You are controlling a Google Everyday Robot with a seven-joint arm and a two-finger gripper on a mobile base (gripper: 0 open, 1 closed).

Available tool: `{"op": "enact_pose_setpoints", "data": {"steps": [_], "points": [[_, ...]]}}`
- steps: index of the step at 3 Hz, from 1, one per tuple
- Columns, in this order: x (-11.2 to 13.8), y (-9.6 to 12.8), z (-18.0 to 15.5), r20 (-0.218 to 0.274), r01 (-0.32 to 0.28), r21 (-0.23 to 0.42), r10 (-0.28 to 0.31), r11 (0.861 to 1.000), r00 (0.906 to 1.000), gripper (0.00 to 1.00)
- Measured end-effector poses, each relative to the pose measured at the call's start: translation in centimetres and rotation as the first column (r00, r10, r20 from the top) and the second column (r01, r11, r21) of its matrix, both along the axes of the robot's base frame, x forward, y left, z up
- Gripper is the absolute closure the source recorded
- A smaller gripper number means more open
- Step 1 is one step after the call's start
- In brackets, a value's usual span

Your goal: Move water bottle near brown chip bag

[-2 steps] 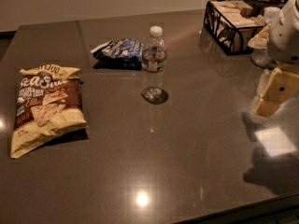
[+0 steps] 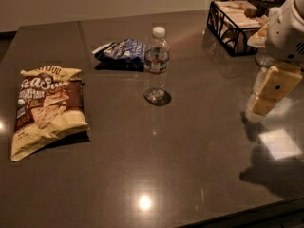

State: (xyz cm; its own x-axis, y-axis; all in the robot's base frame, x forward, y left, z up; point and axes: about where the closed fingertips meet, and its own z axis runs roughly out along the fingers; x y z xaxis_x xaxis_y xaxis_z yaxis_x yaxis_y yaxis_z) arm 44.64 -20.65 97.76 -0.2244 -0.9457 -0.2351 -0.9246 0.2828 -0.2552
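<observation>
The water bottle (image 2: 156,64) stands upright near the middle of the dark table (image 2: 190,165); it is clear and ribbed, with a white cap. The brown chip bag (image 2: 46,109) lies flat at the left, well apart from the bottle. My gripper (image 2: 257,108) hangs at the right side above the table, pointing down and to the left. It is empty and far to the right of the bottle.
A dark blue and white bag (image 2: 119,52) lies just behind and left of the bottle. A black wire basket (image 2: 232,20) with packets stands at the back right, next to my arm. The table's front edge runs along the lower right.
My gripper has shifted slightly to the left. The bottle and both bags have not moved.
</observation>
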Motion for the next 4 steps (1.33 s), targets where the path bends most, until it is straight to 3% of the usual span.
{"op": "enact_pose_setpoints", "data": {"steps": [2, 3, 4], "points": [[4.0, 4.1, -1.1, 0.002, -0.005, 0.114, 0.005, 0.993, 1.0000, 0.00], [7.2, 5.8, -2.2, 0.007, 0.010, 0.192, -0.011, 0.981, 0.9999, 0.00], [10.2, 7.8, -2.6, 0.016, 0.022, 0.282, -0.027, 0.959, 0.9995, 0.00]]}}
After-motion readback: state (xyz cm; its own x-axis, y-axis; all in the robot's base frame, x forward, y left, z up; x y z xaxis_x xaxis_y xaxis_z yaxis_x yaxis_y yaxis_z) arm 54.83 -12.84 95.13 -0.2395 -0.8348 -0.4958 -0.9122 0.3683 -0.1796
